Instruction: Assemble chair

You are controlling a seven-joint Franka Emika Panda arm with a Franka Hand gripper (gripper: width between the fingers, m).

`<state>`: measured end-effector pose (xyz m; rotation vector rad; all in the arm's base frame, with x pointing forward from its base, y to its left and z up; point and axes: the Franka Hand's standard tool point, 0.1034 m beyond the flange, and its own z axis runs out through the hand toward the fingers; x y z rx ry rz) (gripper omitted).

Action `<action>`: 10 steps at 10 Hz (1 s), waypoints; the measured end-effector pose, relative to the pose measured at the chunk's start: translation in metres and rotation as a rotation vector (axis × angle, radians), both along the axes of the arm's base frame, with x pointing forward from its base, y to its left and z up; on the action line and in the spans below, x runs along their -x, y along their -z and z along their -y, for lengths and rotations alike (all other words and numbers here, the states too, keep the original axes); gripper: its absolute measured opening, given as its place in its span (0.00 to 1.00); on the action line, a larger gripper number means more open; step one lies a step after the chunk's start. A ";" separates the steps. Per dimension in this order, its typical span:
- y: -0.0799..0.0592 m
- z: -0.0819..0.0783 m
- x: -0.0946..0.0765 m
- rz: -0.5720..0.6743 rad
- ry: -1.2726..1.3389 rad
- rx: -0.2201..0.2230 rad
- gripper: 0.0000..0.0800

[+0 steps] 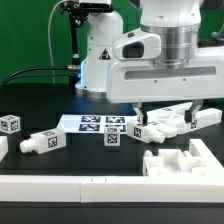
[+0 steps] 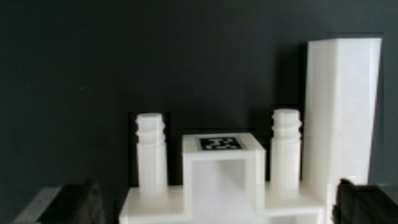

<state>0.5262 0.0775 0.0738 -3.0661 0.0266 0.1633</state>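
Observation:
The chair is in loose white tagged parts. In the wrist view a part with two ribbed pegs (image 2: 151, 150) and a tagged block (image 2: 221, 145) lies between my black fingertips (image 2: 75, 205), with a thin dark gap on the left. A tall white slab (image 2: 342, 110) stands beside it. My gripper (image 2: 219, 205) is open and straddles this part's base. In the exterior view my gripper (image 1: 145, 124) is low over the same tagged part (image 1: 178, 122) at the right. That part is the notched seat slab (image 1: 178, 160).
The marker board (image 1: 92, 123) lies mid-table. A tagged cube (image 1: 11, 125), a tagged leg piece (image 1: 40, 141) and another tagged block (image 1: 110, 140) lie to the exterior view's left. A low white wall (image 1: 60, 186) runs along the front. The white robot base (image 1: 98, 55) stands behind.

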 end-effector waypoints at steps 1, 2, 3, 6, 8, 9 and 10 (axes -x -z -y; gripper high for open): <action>0.000 0.000 -0.001 0.001 0.001 0.000 0.81; 0.001 0.000 0.000 0.001 -0.011 0.000 0.81; 0.004 -0.003 0.006 0.001 -0.102 -0.005 0.81; 0.018 -0.010 0.042 0.037 -0.310 -0.012 0.81; 0.018 -0.009 0.042 0.031 -0.300 -0.012 0.81; 0.018 -0.009 0.042 0.030 -0.300 -0.012 0.81; 0.019 -0.009 0.044 0.034 -0.328 -0.013 0.81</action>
